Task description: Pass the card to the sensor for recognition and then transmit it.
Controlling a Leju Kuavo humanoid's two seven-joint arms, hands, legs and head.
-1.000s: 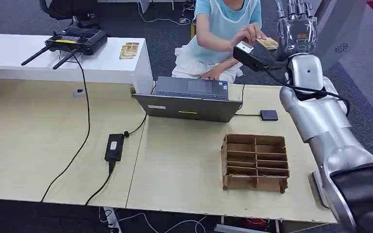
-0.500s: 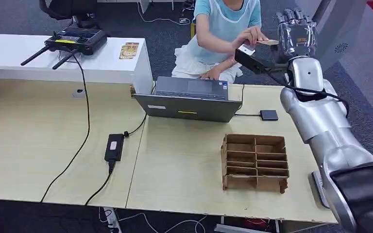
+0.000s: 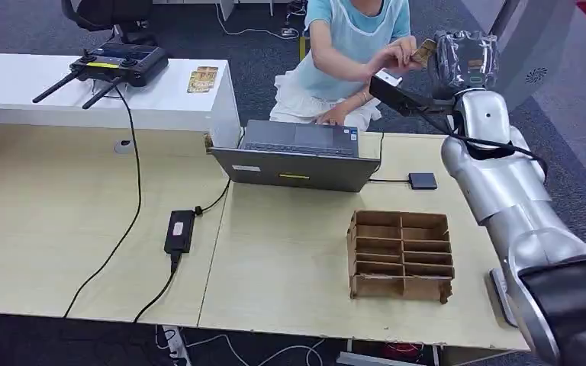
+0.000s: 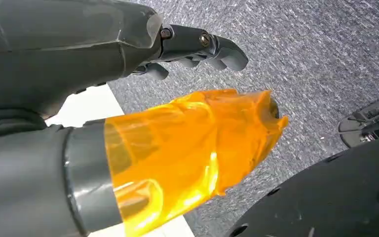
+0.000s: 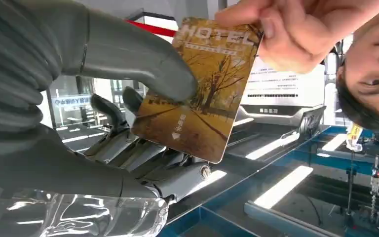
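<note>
My right hand [image 3: 465,57] is raised beyond the table's far edge, level with a seated person. It pinches a golden hotel card [image 5: 200,91] between the thumb [image 5: 143,64] and the fingers behind it. The person's hand [image 5: 296,27] grips the same card by its other end. In the head view the card [image 3: 424,51] stands tilted between the person's hand [image 3: 398,53] and mine. The small black square sensor [image 3: 423,181] lies on the table beside the laptop. My left hand [image 4: 143,123] hangs over grey carpet, holding nothing.
An open laptop [image 3: 297,156] sits mid-table with a cable to the sensor. A cardboard divider box [image 3: 400,255] stands near the front right. A power adapter [image 3: 179,231] and cables cross the left table. On the white desk [image 3: 15,91] lie a remote controller [image 3: 118,62] and more cards [image 3: 202,78].
My right hand's fingers, upright and spread before, have curled in on the card. The person has tilted the card from flat to on edge against my hand.
</note>
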